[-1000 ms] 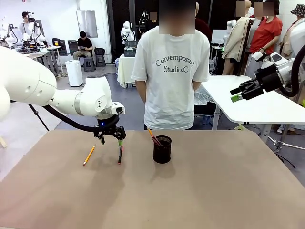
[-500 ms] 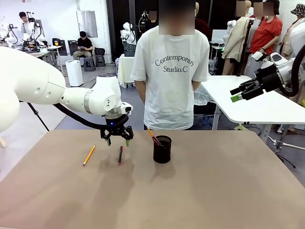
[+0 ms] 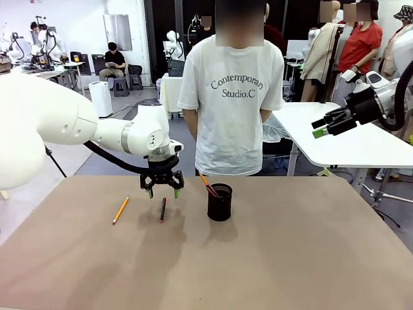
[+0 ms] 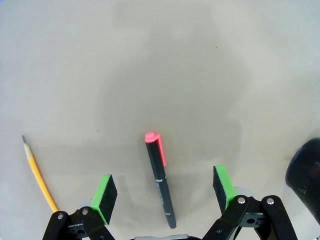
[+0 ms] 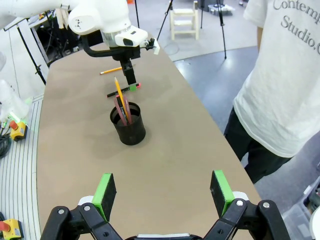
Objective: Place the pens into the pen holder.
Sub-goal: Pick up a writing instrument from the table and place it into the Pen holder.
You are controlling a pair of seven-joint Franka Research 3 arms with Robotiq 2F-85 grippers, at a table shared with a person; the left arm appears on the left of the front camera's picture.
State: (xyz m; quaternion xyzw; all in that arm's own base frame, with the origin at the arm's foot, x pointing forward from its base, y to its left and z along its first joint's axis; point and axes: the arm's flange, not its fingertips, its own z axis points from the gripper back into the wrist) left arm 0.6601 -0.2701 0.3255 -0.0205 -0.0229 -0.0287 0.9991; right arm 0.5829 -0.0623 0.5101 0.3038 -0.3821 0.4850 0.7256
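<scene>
The left arm's fingers (image 4: 106, 196), spread and empty, hover over the dark pen with a red cap (image 4: 161, 185), which lies flat on the brown tabletop (image 4: 200, 75) midway between them, its long axis square to their closing line. The right arm's fingers (image 5: 105, 192), also spread and empty, hang well apart. Two sticks lie loose, this pen and a yellow wooden pencil (image 4: 39, 175); at least two stand in the one black wire-mesh pen holder (image 3: 220, 202).

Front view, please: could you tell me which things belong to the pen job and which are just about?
Job: pen holder, pens in it, red-capped pen, yellow pencil, left gripper.
Not the job: white side table, person standing behind.
</scene>
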